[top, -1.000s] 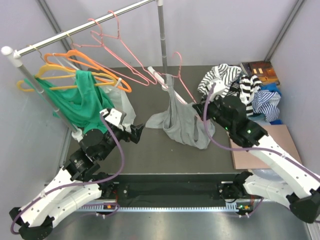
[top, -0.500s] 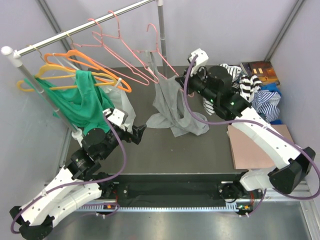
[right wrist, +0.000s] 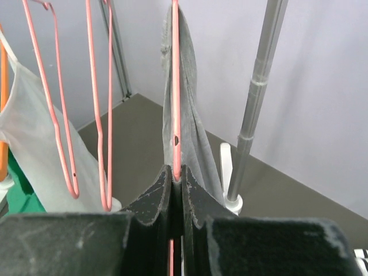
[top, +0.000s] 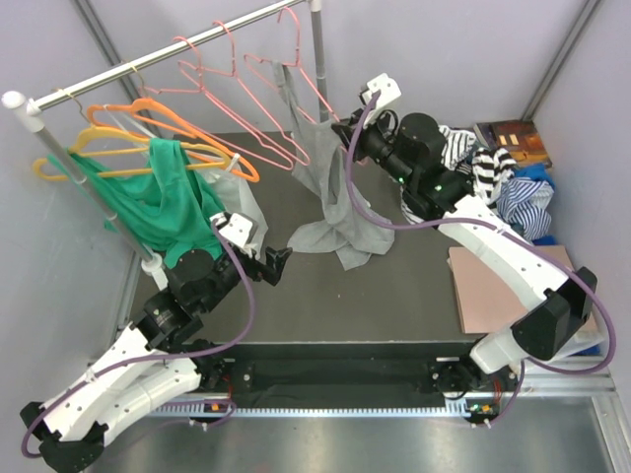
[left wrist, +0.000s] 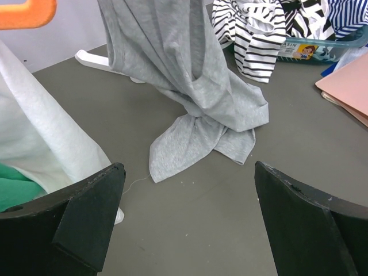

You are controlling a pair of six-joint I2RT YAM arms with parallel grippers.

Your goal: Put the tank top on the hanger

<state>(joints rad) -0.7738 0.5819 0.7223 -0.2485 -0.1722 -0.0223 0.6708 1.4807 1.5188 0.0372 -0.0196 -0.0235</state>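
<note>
- From above, your right pincer [top: 345,131] sits just beside the rack's upright pole [top: 320,69]. It is clamped on the pink hanger [top: 306,79].
- The tank top [top: 330,197] hangs from that hanger, and its hem is pooled on the dark grey surface [top: 394,286] in front of the pole. Pale grey walls close in behind the pole.
- Your left pincer [top: 276,264] is well in front of the pole.
- On the left wrist view, your left pincer [left wrist: 190,213] is spread wide with nothing in it. The tank top [left wrist: 190,86] trails onto the surface [left wrist: 201,230] near the pole's white foot [left wrist: 98,57].
- On the right wrist view, your right pincer [right wrist: 175,192] is closed tight on the hanger [right wrist: 175,86] wire, left of the pole [right wrist: 259,98]. The tank top [right wrist: 192,132] is draped over it.
</note>
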